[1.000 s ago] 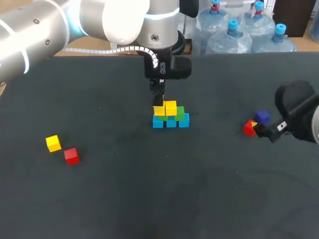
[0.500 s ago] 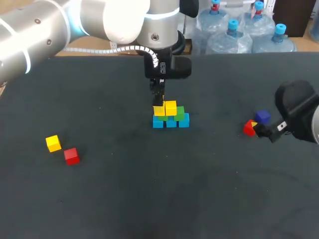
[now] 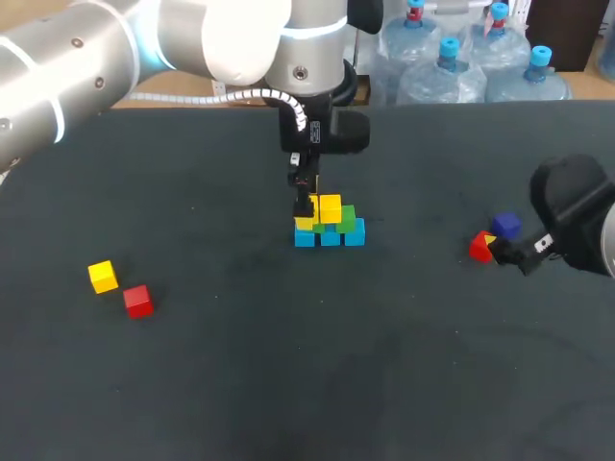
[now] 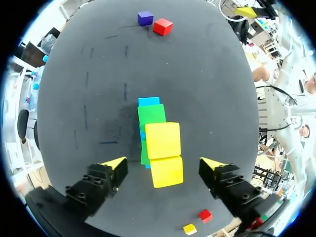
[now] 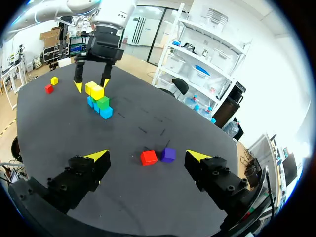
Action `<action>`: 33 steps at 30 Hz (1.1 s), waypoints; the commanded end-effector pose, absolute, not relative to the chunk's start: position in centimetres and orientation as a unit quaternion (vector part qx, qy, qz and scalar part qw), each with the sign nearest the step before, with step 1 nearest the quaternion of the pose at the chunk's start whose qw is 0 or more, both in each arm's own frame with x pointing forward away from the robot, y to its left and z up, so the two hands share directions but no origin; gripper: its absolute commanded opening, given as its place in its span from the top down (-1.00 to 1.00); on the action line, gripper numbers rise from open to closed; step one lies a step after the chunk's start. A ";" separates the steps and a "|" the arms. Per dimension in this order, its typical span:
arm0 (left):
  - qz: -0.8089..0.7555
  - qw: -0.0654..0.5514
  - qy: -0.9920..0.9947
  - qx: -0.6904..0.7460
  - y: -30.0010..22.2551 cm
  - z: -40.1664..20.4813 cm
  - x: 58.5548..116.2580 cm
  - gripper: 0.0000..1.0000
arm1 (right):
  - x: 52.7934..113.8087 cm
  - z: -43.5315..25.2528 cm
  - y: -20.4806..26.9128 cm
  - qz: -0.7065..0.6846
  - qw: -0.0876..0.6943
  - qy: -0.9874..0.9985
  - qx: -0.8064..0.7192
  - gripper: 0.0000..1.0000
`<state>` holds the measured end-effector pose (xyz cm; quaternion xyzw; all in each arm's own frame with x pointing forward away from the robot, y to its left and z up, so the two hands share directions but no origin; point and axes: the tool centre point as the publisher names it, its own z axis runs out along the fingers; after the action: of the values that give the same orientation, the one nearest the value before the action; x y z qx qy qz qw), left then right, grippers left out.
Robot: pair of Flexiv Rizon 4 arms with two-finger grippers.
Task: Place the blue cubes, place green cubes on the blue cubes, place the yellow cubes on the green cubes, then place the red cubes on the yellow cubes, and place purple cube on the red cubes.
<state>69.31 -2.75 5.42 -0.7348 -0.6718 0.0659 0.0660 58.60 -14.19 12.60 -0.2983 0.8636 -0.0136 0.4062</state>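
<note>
Two yellow cubes (image 4: 163,140) sat side by side on the green cubes (image 4: 151,114) atop the row of blue cubes (image 3: 330,235), the left gripper (image 4: 164,164) hanging over them with fingers spread clear of both, while the right gripper (image 5: 148,156), likewise unclenched, hung near the red cube (image 3: 479,248) and purple cube (image 3: 505,226).

The biggest non-task thing here is the table (image 3: 317,384). It's got a dark, matte, charcoal-looking top that fills most of the head view. Up close, the wrist views show a few faint short streaks (image 4: 125,92) on it.
</note>
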 end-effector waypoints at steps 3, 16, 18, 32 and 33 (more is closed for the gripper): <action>0.066 0.070 -0.671 -0.735 -2.8 5.5 69.6 -1.00 | 58.6 12.4 -14.3 -0.012 0.411 0.862 -0.298 -1.00; 0.064 0.058 -0.670 -0.738 -2.4 6.0 69.5 -1.00 | 58.6 12.4 -14.3 -0.012 0.411 0.862 -0.298 -1.00; 0.065 0.056 -0.668 -0.739 -2.4 6.2 69.5 -1.00 | 58.6 12.4 -14.3 -0.012 0.411 0.862 -0.298 -1.00; 0.030 0.012 -0.696 -0.717 2.2 11.4 69.9 -1.00 | 58.6 12.4 -14.3 -0.012 0.411 0.862 -0.298 -1.00; 0.026 0.010 -0.703 -0.710 3.2 11.9 70.0 -1.00 | 58.6 12.4 -14.3 -0.012 0.411 0.862 -0.298 -1.00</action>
<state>71.26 0.88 10.67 -0.7145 -0.6976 0.0386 0.0378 58.60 -14.20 12.60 -0.2982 0.8636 -0.0136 0.4062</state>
